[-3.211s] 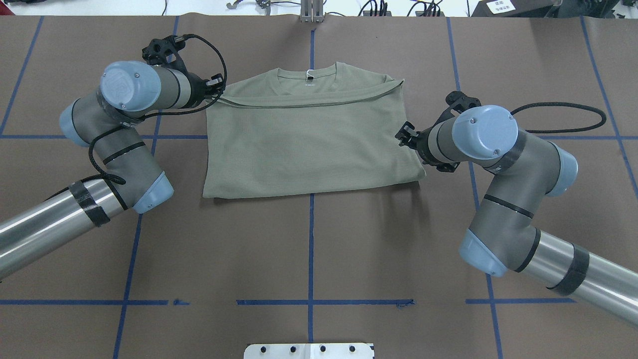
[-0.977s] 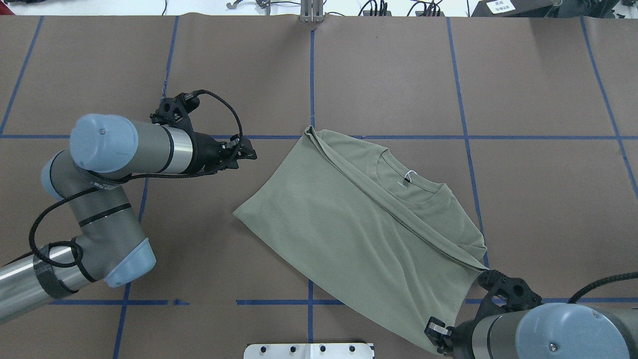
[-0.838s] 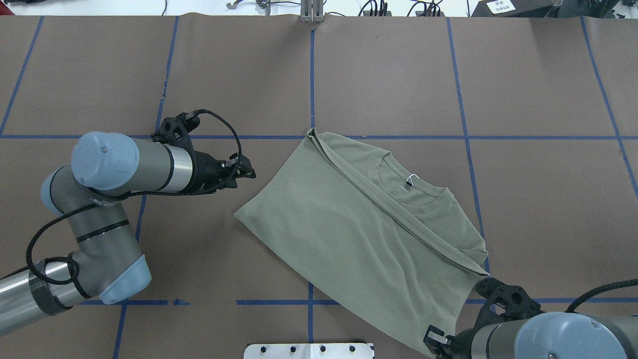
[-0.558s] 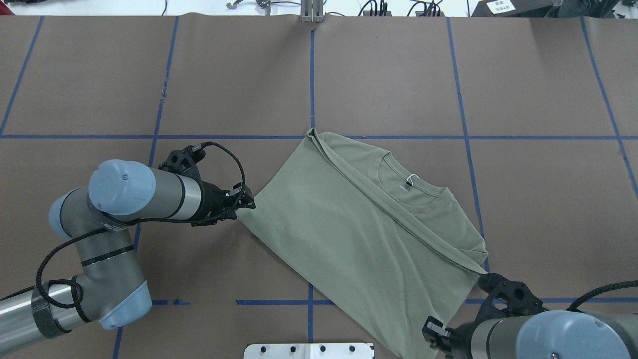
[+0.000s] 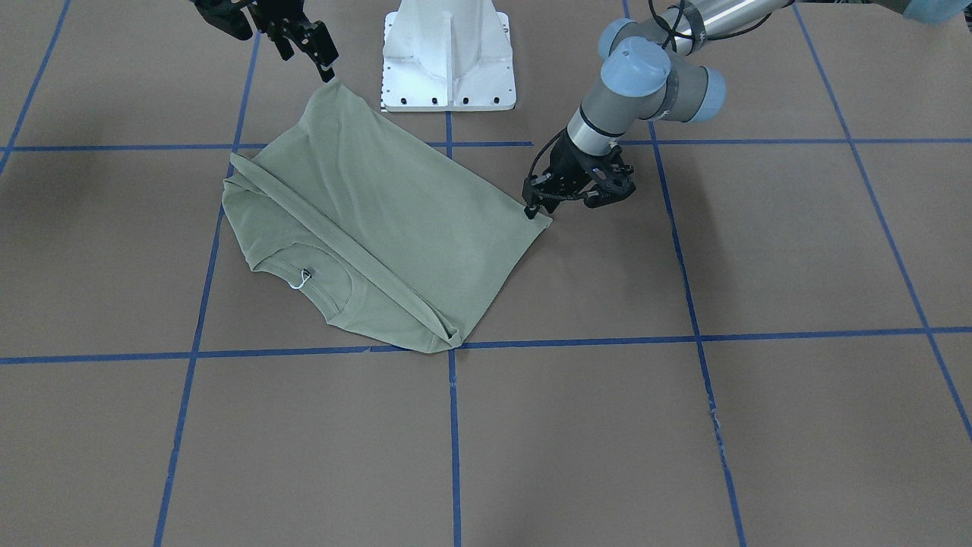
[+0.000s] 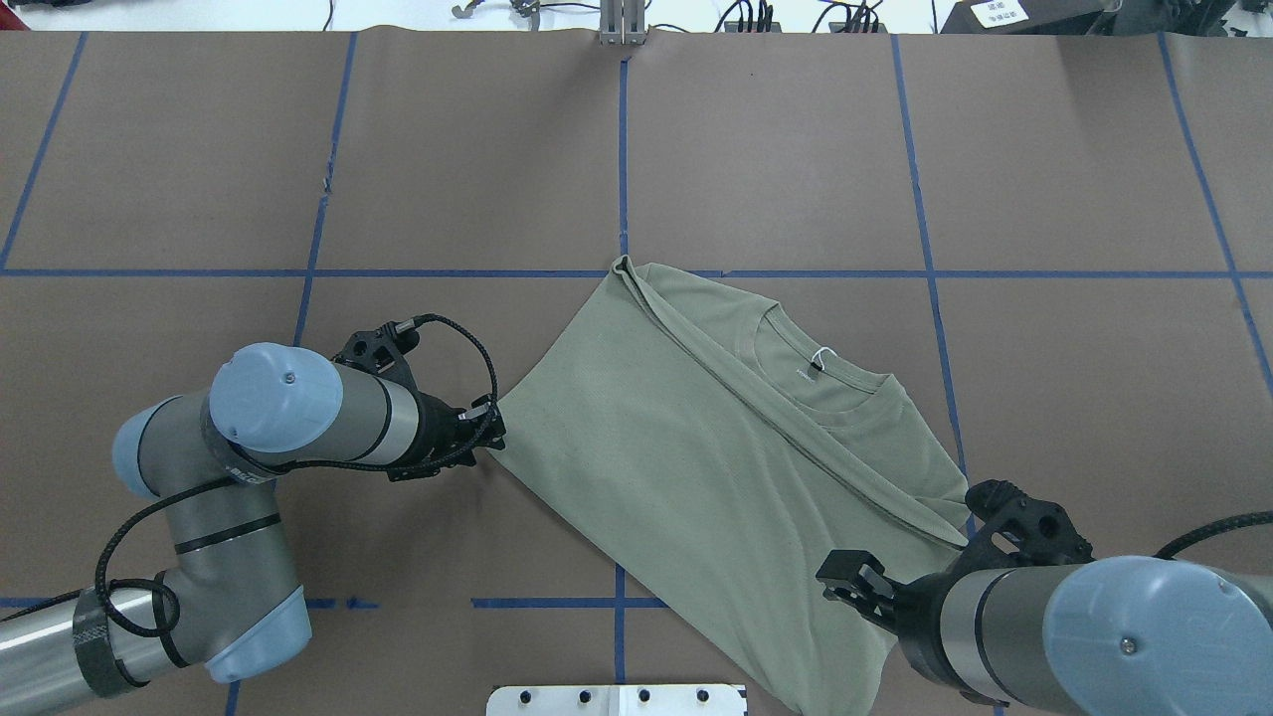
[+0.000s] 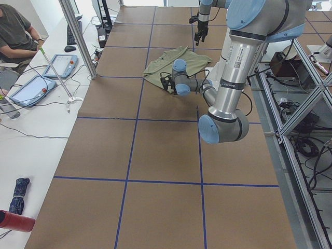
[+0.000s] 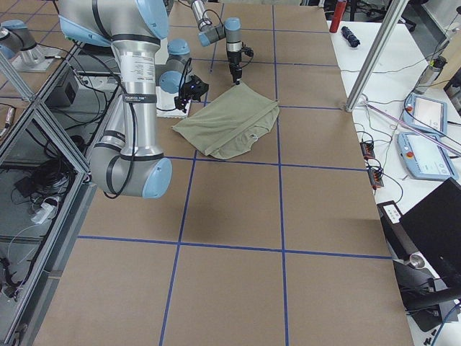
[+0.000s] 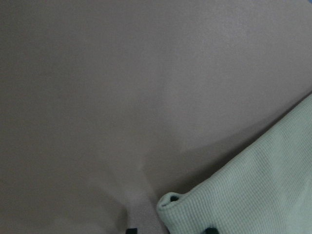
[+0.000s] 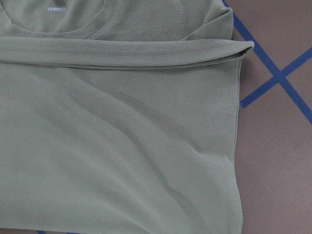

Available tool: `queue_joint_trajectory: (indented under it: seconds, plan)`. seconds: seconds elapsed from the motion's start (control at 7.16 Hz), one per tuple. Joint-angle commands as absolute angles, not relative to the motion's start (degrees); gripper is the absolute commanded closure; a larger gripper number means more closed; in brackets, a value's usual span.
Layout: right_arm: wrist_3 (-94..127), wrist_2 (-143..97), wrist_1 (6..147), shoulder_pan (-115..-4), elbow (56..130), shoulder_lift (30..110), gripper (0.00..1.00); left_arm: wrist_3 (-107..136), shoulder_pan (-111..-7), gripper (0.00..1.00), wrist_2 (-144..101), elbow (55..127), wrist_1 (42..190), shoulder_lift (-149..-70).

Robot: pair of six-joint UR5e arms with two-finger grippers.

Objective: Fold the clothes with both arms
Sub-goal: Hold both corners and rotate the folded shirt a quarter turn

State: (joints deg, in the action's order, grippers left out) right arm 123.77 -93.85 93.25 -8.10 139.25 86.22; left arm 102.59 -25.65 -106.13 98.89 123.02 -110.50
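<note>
1. Even, diffuse light from overhead fills the fixed views; the brown worktop (image 6: 796, 149) reads flat and matte, without glare.
2. Soft-edged shadows pool under the left arm (image 6: 249, 438) and beside the shirt (image 5: 364, 220), darkest along its raised edge.
3. The left wrist view is dim, murky and soft in focus, with a broad shadow beside the cloth.
4. The right wrist view is bright and sharp enough to show knit texture.
5. Both side views keep straight lines straight near their edges.
</note>
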Motion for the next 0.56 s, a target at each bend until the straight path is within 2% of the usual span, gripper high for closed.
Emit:
queue_joint_trajectory:
  seconds: [0.0, 0.42]
  plan:
    - [123.84, -93.00, 93.25, -8.26, 138.87, 86.13, 0.00, 102.04, -26.36, 1.00, -105.56, 98.88, 123.05, -110.57]
    - [123.84, -92.29, 93.34, -8.26, 138.69, 85.52, 0.00, 87.87, -33.97, 1.00, -100.98, 98.09, 122.96, -111.44]
